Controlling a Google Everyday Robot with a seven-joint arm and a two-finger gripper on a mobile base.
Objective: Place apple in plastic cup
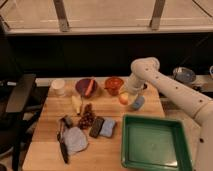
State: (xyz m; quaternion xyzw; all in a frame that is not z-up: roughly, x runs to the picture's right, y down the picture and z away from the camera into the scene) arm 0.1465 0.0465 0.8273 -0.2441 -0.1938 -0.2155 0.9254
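The apple (123,98) is a small yellow-orange fruit held at the tip of my gripper (126,96), which reaches down from the white arm (150,75) coming in from the right. The gripper is shut on the apple and holds it well above the wooden table (50,130). The plastic cup (138,103), small and light blue, stands just right of the apple, almost touching it. The gripper is left of and slightly above the cup's rim.
A red-orange bowl (114,85) sits just behind-left of the apple. Further left are a purple bowl (85,87) holding an orange stick, a white cup (59,87), a yellow banana piece (76,104) and grapes (87,119). A green tray (152,142) lies front right.
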